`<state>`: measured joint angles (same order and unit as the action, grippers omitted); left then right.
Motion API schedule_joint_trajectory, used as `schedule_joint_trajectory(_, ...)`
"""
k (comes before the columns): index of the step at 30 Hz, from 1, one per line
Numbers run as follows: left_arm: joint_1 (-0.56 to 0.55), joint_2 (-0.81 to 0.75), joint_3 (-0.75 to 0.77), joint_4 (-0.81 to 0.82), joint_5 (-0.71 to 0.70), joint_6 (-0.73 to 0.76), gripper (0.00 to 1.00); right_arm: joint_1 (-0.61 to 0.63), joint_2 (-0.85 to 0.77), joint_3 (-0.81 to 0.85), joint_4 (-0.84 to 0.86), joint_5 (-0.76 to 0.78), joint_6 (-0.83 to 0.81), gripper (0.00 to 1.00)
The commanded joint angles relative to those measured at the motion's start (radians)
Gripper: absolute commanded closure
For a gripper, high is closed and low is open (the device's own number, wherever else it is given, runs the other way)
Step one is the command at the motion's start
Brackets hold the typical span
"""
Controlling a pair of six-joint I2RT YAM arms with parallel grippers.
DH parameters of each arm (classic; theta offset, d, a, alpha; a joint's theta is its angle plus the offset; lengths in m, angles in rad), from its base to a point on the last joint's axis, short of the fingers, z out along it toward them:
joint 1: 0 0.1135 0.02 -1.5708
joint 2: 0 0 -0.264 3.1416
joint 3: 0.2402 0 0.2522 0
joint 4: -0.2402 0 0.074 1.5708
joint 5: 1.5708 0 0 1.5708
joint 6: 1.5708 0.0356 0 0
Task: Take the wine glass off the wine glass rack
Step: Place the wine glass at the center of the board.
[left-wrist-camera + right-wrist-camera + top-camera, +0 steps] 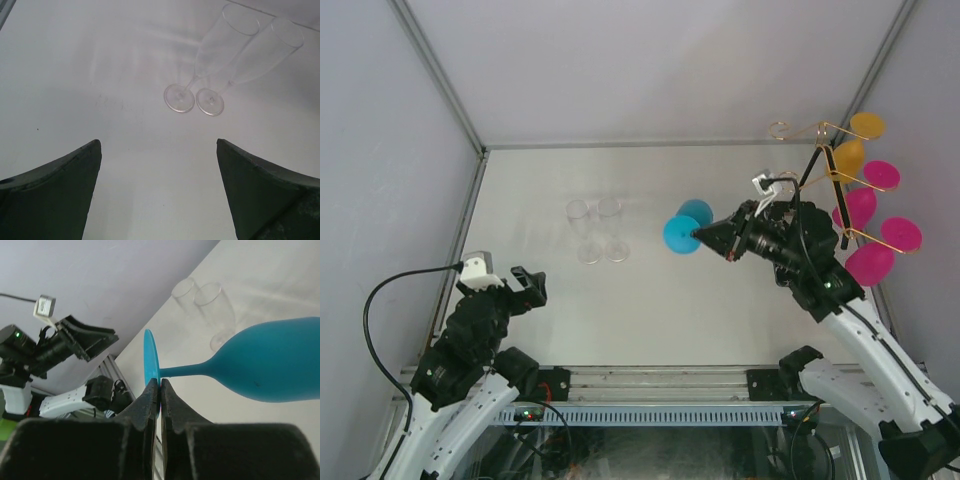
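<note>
Blue glass (680,233) is clear of the rack (840,177) and hangs over the middle of the worktop (720,320), a little toward its right edge. It is upside down, stem about upright. The right tool (160,390) is pinched narrow on the rim of its foot, and the bowl hangs down below the grip. Whether the bowl touches the worktop I cannot tell; the right wrist view suggests it does not.

The lift-off step looks done, and setting the glass down appears to be what is left. That calls for turning the wrist so the foot faces down, then lowering onto bare worktop, short of the two clear flutes (227,40) toward the left edge. A grip on so thin an edge may slip as the wrist turns.

At the far right corner the rack carries pink glasses (868,265) and a yellow one (850,155). Near the left corner on the arms' side, the left tool (527,287) stands wide and holds nothing.

No brand, label or writing can be read anywhere.
</note>
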<state>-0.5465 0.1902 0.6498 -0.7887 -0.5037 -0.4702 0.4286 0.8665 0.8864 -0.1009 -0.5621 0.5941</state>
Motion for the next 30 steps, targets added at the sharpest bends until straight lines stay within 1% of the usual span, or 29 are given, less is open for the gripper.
schedule_joint_trajectory(1, 0.006, 0.024, -0.015, 0.043, 0.026, 0.002, 0.00, 0.074, -0.120, -0.090, 0.088, 0.049, 0.045, 1.00)
schedule_joint_trajectory(4, 0.005, 0.015, -0.016, 0.047, 0.033, 0.007, 0.00, 0.150, -0.198, -0.169, 0.098, 0.069, 0.060, 1.00)
schedule_joint_trajectory(8, 0.006, 0.020, -0.015, 0.090, 0.093, 0.048, 0.00, 0.255, -0.266, -0.231, 0.112, 0.122, 0.069, 1.00)
schedule_joint_trajectory(10, 0.006, 0.057, 0.019, 0.088, 0.121, 0.051, 0.00, 0.301, -0.278, -0.255, 0.125, 0.142, 0.069, 1.00)
schedule_joint_trajectory(13, 0.006, 0.129, 0.114, 0.079, 0.170, 0.040, 0.00, 0.355, -0.284, -0.287, 0.122, 0.175, 0.057, 1.00)
schedule_joint_trajectory(15, 0.006, 0.172, 0.165, 0.101, 0.291, 0.025, 0.00, 0.370, -0.282, -0.307, 0.145, 0.175, 0.058, 1.00)
schedule_joint_trajectory(16, 0.006, 0.186, 0.177, 0.123, 0.411, 0.003, 0.00, 0.374, -0.282, -0.316, 0.157, 0.172, 0.060, 1.00)
schedule_joint_trajectory(19, 0.005, 0.200, 0.159, 0.225, 0.673, -0.105, 0.00, 0.378, -0.283, -0.326, 0.181, 0.164, 0.059, 1.00)
schedule_joint_trajectory(22, 0.006, 0.173, 0.050, 0.460, 0.892, -0.269, 0.00, 0.380, -0.281, -0.339, 0.205, 0.157, 0.065, 1.00)
schedule_joint_trajectory(24, 0.000, 0.158, -0.034, 0.645, 0.979, -0.396, 0.02, 0.381, -0.276, -0.350, 0.232, 0.149, 0.077, 1.00)
schedule_joint_trajectory(25, -0.008, 0.155, -0.052, 0.701, 0.992, -0.429, 0.03, 0.382, -0.272, -0.353, 0.246, 0.142, 0.081, 1.00)
schedule_joint_trajectory(27, -0.040, 0.156, -0.055, 0.709, 0.962, -0.434, 0.05, 0.387, -0.259, -0.356, 0.267, 0.130, 0.088, 1.00)
schedule_joint_trajectory(29, -0.098, 0.164, -0.056, 0.709, 0.900, -0.428, 0.06, 0.392, -0.245, -0.356, 0.281, 0.123, 0.093, 1.00)
schedule_joint_trajectory(30, -0.148, 0.175, -0.054, 0.708, 0.871, -0.414, 0.07, 0.397, -0.240, -0.356, 0.288, 0.122, 0.094, 1.00)
